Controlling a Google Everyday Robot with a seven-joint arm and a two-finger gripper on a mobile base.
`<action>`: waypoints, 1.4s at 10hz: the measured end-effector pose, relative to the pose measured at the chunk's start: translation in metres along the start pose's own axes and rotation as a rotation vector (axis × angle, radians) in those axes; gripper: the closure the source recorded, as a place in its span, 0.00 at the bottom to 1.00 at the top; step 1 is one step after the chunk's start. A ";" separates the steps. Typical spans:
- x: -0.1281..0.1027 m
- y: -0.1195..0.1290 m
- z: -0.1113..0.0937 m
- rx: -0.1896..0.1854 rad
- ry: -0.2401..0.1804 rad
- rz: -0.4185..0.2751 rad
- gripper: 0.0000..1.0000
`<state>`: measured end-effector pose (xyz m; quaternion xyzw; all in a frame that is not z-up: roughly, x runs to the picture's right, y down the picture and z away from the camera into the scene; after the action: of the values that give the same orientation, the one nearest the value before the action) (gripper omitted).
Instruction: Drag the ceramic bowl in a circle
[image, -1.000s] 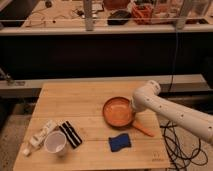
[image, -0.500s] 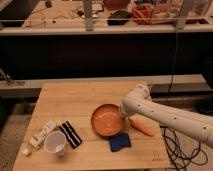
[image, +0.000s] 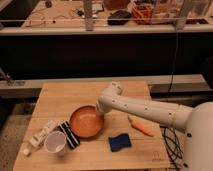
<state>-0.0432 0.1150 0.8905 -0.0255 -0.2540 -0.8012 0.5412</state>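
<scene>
Tabletop (image: 60, 95): pale wood, with a dark shelf unit behind it.
White packets (image: 42, 136): a small cluster at the tabletop's front left edge; what they are cannot be told.
White cup (image: 55, 142): upright, near the front left corner, just right of the packets.
Striped black object (image: 69, 134): lies flat between the cup and the bowl, just beside both.
Ceramic bowl (image: 85, 122): round, shallow, glossy orange-brown, sitting upright on the tabletop left of centre, towards the front.
Claw (image: 101, 110): at the bowl's upper right rim, reaching down from the arm's bent end; whether it is spread or pressed together cannot be told.
Blue sponge (image: 120, 142): flat near the front edge, right of the bowl and apart from it.
Orange stick-shaped object (image: 141, 128): lies slantwise just below the arm.
Arm (image: 145, 112): white, stretching from the right side across the tabletop to the bowl.
</scene>
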 end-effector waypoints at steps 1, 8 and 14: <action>0.021 0.005 0.001 0.000 0.018 -0.004 1.00; 0.089 0.111 0.006 0.003 0.030 0.172 1.00; -0.004 0.206 -0.028 -0.084 -0.008 0.436 1.00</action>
<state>0.1465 0.0475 0.9433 -0.1055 -0.2110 -0.6748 0.6993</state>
